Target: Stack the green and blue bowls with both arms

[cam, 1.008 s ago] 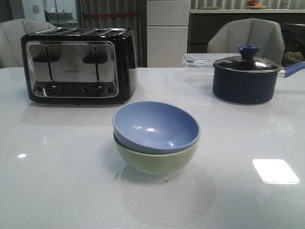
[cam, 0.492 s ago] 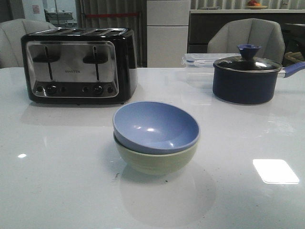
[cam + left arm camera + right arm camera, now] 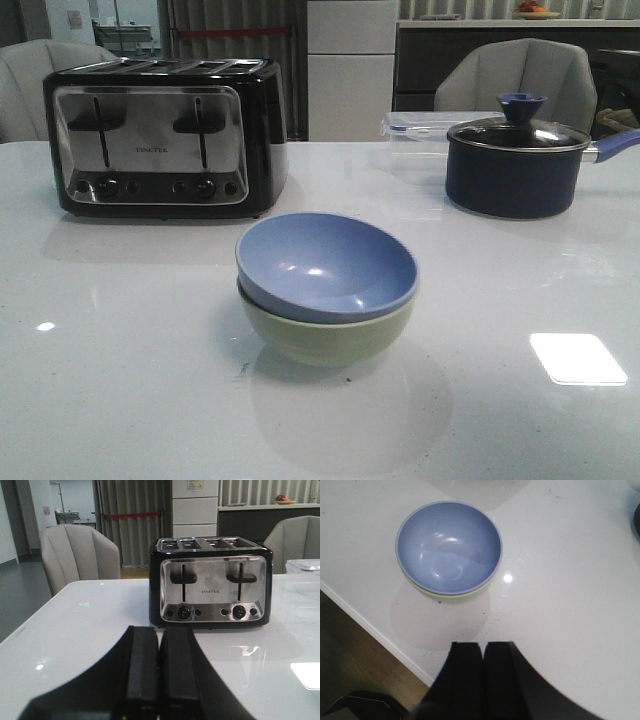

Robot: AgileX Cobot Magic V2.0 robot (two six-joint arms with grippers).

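Sitting nested mid-surface: blue bowl is resting inside green bowl, slightly tilted. Toaster is standing behind-left, navy pot behind-right. Left gripper and right gripper are both showing fingers pressed together, holding nothing, well apart from the bowls.

The left tool has its two dark fingers pressed together, holding nothing, above the glossy white desk. Beyond it a black and steel toaster stands upright on the desk, with a grey chair behind.
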